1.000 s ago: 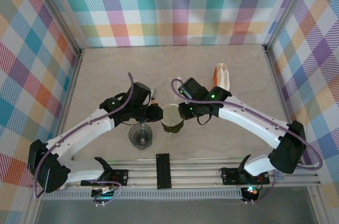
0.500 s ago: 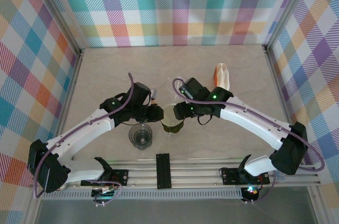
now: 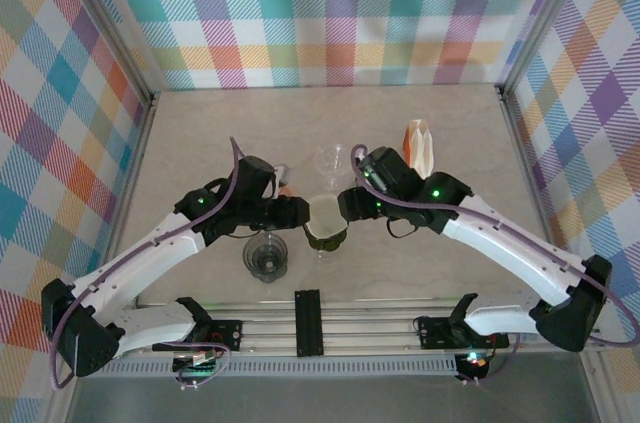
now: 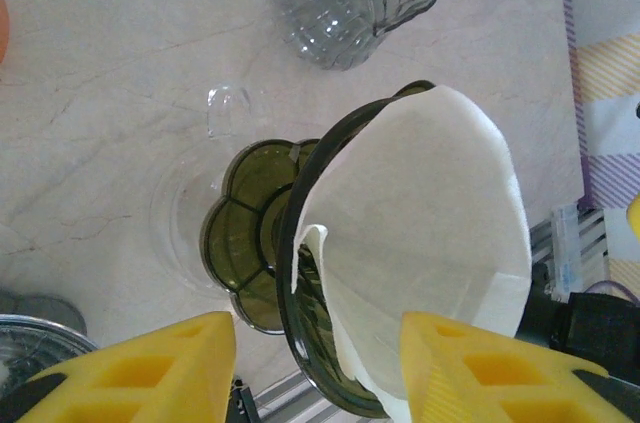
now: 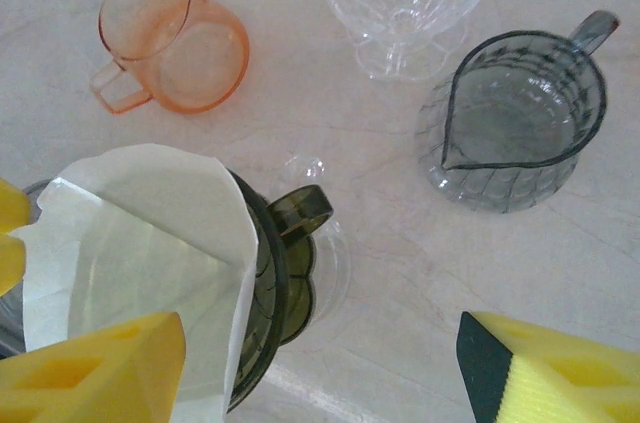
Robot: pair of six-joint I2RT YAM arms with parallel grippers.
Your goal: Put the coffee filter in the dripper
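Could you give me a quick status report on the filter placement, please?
Left gripper open, right gripper open, flanking the dripper. Filter in dripper, paper edge above rim. Grey pitcher nearby, not touching.

The counter (image 3: 200,133) is a pale surface with faint grey veins, like marble. Three walls (image 3: 340,13) stand around it, covered in a plaid of teal, orange, purple and yellow. Grey metal posts (image 3: 110,23) run along the corners. Metal rails (image 3: 380,328) lie along the near edge. The light is even and soft.
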